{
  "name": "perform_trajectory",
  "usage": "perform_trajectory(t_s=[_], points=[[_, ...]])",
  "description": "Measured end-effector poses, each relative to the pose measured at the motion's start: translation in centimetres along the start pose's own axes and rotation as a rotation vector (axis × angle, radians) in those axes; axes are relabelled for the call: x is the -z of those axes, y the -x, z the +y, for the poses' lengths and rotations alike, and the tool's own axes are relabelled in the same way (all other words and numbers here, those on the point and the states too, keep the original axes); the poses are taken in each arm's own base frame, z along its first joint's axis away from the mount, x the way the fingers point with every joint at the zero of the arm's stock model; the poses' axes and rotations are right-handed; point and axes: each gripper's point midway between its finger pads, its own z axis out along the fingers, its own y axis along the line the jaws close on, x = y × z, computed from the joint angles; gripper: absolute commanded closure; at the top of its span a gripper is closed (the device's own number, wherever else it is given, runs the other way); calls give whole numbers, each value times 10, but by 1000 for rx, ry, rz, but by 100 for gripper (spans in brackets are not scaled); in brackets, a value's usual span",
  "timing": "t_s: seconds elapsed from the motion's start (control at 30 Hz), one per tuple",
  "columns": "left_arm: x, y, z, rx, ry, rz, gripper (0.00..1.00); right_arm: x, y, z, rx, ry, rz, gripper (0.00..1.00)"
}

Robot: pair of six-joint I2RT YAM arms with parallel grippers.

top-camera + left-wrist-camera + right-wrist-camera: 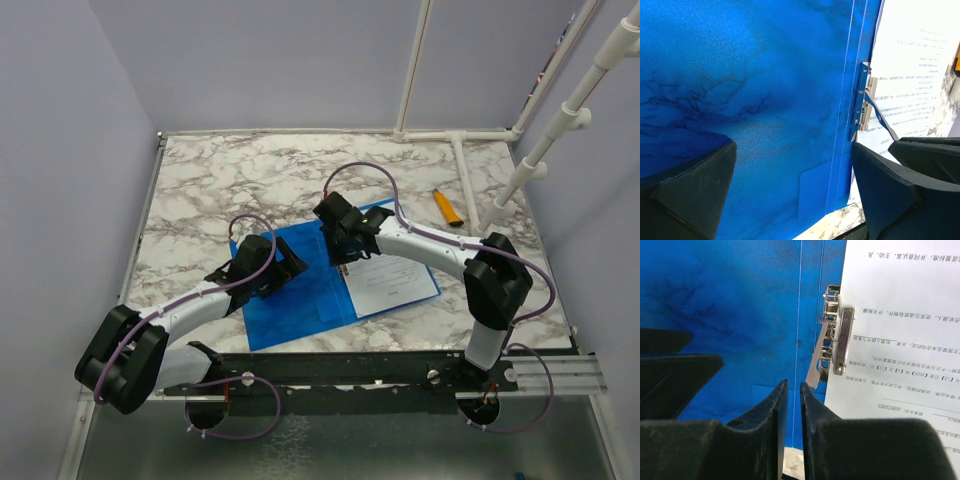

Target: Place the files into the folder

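Marbled bench (200, 170) carries the open blue folder (290, 295) close to its near edge. The left claw (792, 160) hangs over the left flap, spread wide and holding nothing. The right claw (794, 387) sits at the spine, its jaws a narrow slit apart and empty, just short of the raised lever (817, 360) of the metal clip (844, 340). The files (385, 285) already lie on the folder's right half, with the clip bar over their edge. What seems left is pressing the lever down and closing the cover. Farther back lies an orange pen-like stick (447, 206).
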Motion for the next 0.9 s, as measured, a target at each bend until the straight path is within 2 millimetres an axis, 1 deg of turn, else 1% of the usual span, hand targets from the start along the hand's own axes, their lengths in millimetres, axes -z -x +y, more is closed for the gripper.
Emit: perform_trajectory(t_s=[0.37, 0.53, 0.9], points=[[1, 0, 0, -1, -5, -3, 1, -5, -12, -5, 41, -82, 30, 82], [1, 0, 1, -1, -8, -4, 1, -6, -12, -8, 46, -106, 30, 84], [2, -1, 2, -1, -12, -8, 1, -10, -20, -11, 64, -138, 50, 92]])
